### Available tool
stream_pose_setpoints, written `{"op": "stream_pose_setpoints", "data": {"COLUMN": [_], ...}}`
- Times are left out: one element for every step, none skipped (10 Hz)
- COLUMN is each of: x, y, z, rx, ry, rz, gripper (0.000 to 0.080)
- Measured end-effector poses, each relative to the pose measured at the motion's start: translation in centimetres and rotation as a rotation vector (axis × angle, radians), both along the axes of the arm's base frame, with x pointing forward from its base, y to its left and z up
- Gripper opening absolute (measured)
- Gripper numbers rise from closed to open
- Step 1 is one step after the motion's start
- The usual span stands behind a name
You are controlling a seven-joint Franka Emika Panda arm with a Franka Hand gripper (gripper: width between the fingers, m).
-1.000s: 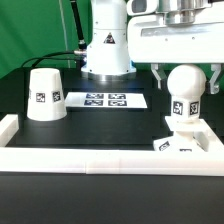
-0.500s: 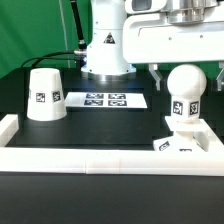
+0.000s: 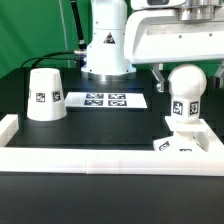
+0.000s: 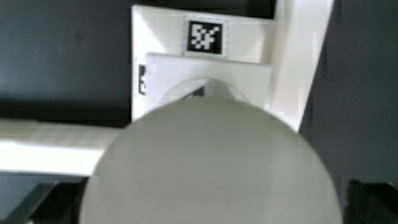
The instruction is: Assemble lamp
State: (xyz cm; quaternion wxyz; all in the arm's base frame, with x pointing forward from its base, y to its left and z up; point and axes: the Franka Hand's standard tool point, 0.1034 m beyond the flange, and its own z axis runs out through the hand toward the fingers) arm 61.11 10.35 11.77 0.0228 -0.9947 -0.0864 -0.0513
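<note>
The bulb (image 3: 186, 92) stands upright with its stem in the flat square base (image 3: 200, 141) at the exterior view's right. My gripper (image 3: 186, 75) is open around the bulb's round head, with one finger (image 3: 158, 73) on each side and a gap to the head. The cone shade (image 3: 45, 95) stands alone at the exterior view's left, narrow end up. In the wrist view the bulb's head (image 4: 210, 160) fills the middle, the tagged base (image 4: 208, 40) lies beyond it, and the dark fingers (image 4: 25, 205) show at the edges.
The marker board (image 3: 105, 100) lies flat between the shade and the bulb. White border rails run along the front (image 3: 100, 160) and the exterior view's left (image 3: 8, 126). The arm's white pedestal (image 3: 106, 45) stands behind the marker board.
The gripper has stayed at the same height around the bulb's head, still open. The bulb, base and shade have not moved.
</note>
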Motion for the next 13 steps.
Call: {"op": "stream_pose_setpoints", "data": {"x": [0.06,0.04,0.05,0.06,0.06,0.07,0.10,0.11,0.12,0.13,0.14,0.15,0.15], "y": [0.04,0.12,0.17,0.14,0.13,0.09,-0.03,-0.08,-0.14,-0.20,-0.25,-0.36,-0.37], "z": [0.06,0.06,0.07,0.13,0.14,0.14,0.15,0.15,0.15,0.15,0.15,0.14,0.15], "rx": [-0.015,-0.024,-0.033,-0.049,-0.058,-0.068,-0.088,-0.096,-0.103,-0.108,-0.111,-0.114,-0.114], "ry": [-0.007,-0.011,-0.014,-0.015,-0.017,-0.021,-0.026,-0.028,-0.031,-0.033,-0.034,-0.035,-0.035], "rz": [0.096,0.169,0.244,0.356,0.428,0.509,0.642,0.699,0.771,0.825,0.850,0.886,0.877], "gripper": [0.0699,0.0699,0.0699,0.0699,0.0699,0.0699,0.0699,0.0699,0.0699,0.0699,0.0699,0.0699,0.0576]}}
